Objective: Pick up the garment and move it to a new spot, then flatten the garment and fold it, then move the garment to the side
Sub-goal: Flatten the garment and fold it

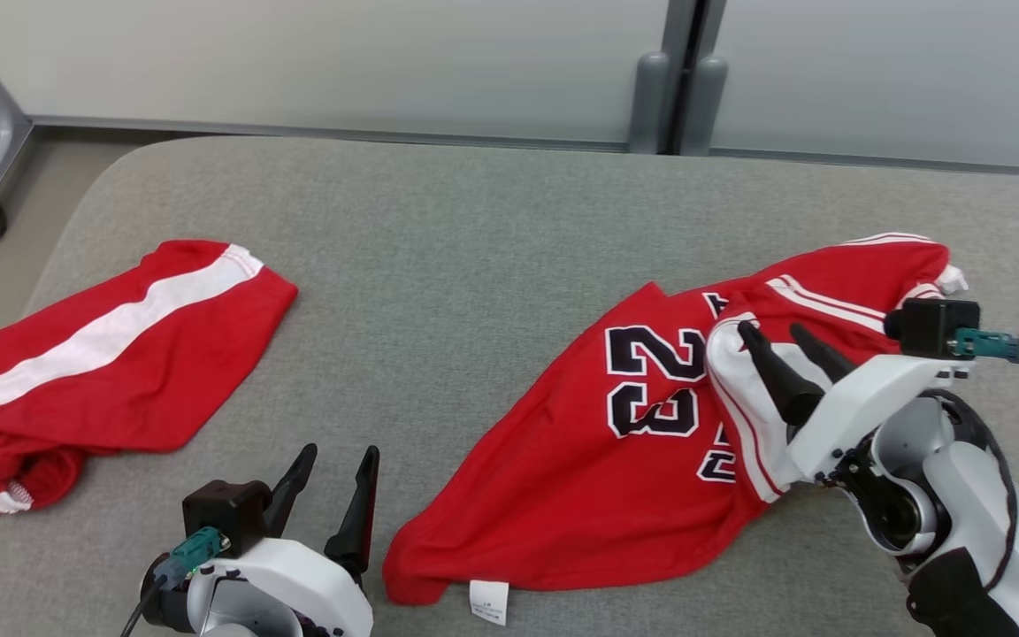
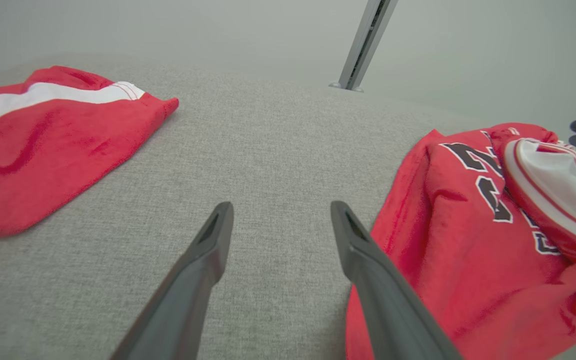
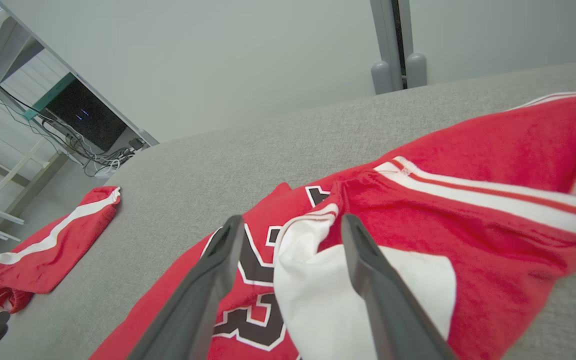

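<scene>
Now | step: jersey [image 1: 616, 460] is laid down, flattening due | right hand [image 1: 770, 329]: apart over jersey | left hand [image 1: 339, 453]: apart, idle | next: corners to be gripped, spread

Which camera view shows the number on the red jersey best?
The head view: there the number on the jersey reads plainly as 23, seen from above. The left wrist view shows it slanted and squeezed, beside a white fold. In the right wrist view the fingers of the right hand hide part of it.
</scene>
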### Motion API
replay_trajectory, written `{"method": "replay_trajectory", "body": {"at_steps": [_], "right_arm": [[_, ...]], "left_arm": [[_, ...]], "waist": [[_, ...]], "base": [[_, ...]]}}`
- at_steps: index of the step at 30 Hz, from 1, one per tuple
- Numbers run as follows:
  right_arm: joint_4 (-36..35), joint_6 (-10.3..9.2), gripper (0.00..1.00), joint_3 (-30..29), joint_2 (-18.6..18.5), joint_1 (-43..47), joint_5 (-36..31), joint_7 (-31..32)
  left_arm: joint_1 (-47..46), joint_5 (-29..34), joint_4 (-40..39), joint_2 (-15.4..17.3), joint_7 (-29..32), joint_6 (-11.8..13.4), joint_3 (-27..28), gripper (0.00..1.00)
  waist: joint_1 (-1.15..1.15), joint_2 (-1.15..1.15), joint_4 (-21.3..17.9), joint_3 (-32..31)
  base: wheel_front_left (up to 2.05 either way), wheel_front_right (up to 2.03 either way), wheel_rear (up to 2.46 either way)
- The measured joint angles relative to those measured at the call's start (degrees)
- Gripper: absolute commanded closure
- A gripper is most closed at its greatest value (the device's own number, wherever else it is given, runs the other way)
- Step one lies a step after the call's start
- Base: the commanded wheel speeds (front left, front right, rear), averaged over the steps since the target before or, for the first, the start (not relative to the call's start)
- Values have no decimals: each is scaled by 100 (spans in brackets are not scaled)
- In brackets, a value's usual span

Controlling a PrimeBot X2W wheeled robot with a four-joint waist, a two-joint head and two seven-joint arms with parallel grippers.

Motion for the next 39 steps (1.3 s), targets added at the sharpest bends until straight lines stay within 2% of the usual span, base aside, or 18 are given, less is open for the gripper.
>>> {"method": "replay_trajectory", "body": {"at_steps": [7,14,22,28,32,33,34,35,36,37,39], "right_arm": [[-275,0,0,43,-427,316,231,-595],[-222,0,0,-92,-646,669,417,-671],[371,0,0,79,-503,203,604,-107],[1072,0,0,110,-461,-221,693,433],[1265,0,0,132,-381,-386,794,546],[1296,0,5,140,-379,-407,822,565],[1321,0,51,146,-380,-417,851,565],[1339,0,66,159,-379,-424,857,564],[1348,0,96,180,-375,-432,887,545],[1346,0,100,199,-364,-445,902,508],[1300,0,100,255,-358,-469,938,367]], "left_arm": [[16,-10,26,26,-43,-3,2,0],[22,-15,2,-5,-35,0,-64,0],[0,-18,19,-15,8,-21,-109,0],[-12,-52,59,-33,7,-32,-127,0],[-43,-57,82,-41,0,-44,-135,0],[-45,-58,86,-40,0,-44,-136,0],[-46,-58,89,-40,0,-44,-136,0],[-47,-58,91,-38,0,-44,-136,0],[-49,-59,94,-37,-1,-44,-136,0],[-49,-60,100,-34,-1,-44,-136,0],[-50,-70,111,-21,-16,-41,-135,0]], "waist": [[0,0,-309,-211],[0,0,-472,-308],[0,0,-283,-209],[0,0,-76,-130],[0,0,32,-97],[0,0,48,-91],[0,0,61,-85],[0,0,71,-80],[0,0,75,-77],[0,0,73,-78],[0,0,33,-99]], "base": [[0,0,0],[0,0,0],[0,0,0],[0,0,0],[0,0,0],[0,0,0],[0,0,0],[0,0,0],[0,0,0],[0,0,0],[0,0,0]]}}
